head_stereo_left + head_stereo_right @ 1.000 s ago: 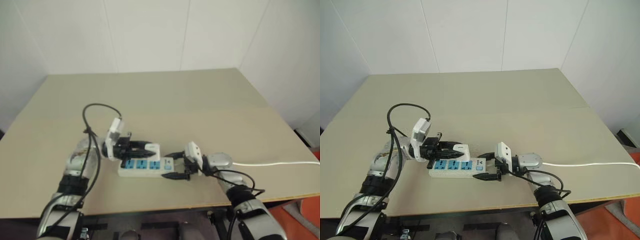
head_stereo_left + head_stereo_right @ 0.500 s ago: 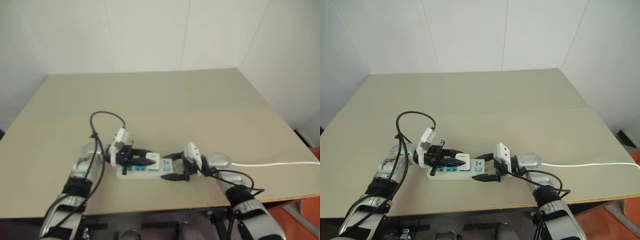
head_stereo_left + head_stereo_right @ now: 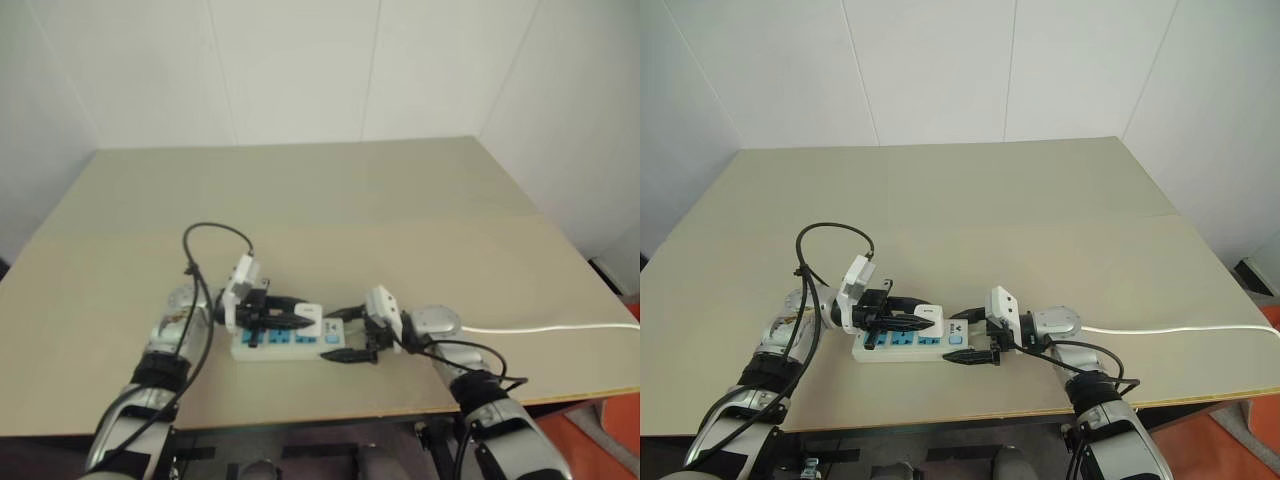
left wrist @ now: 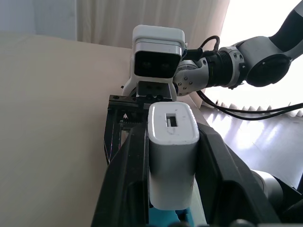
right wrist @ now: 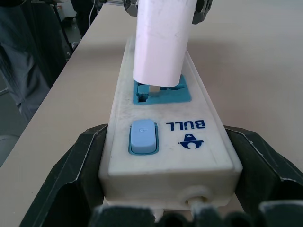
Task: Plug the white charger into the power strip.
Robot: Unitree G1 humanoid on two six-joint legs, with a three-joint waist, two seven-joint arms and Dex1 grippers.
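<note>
The power strip (image 3: 282, 346) lies flat on the tan table, its blue sockets facing up. My left gripper (image 3: 298, 320) is shut on the white charger (image 4: 170, 151) and holds it upright over the socket next to the switch (image 5: 143, 137). In the right wrist view the charger (image 5: 163, 38) stands on that socket, with a metal prong showing at the socket face. My right gripper (image 3: 342, 335) is shut on the strip's switch end, one black finger (image 5: 78, 175) on each long side.
A white cord (image 3: 560, 327) runs from behind my right wrist along the table to its right edge. The table's front edge (image 3: 330, 415) is close below both arms. Bare tabletop stretches behind the strip to the white walls.
My left gripper has come down and slightly right with the charger, from above the strip onto the socket next to the switch. The right gripper and the strip have stayed put.
</note>
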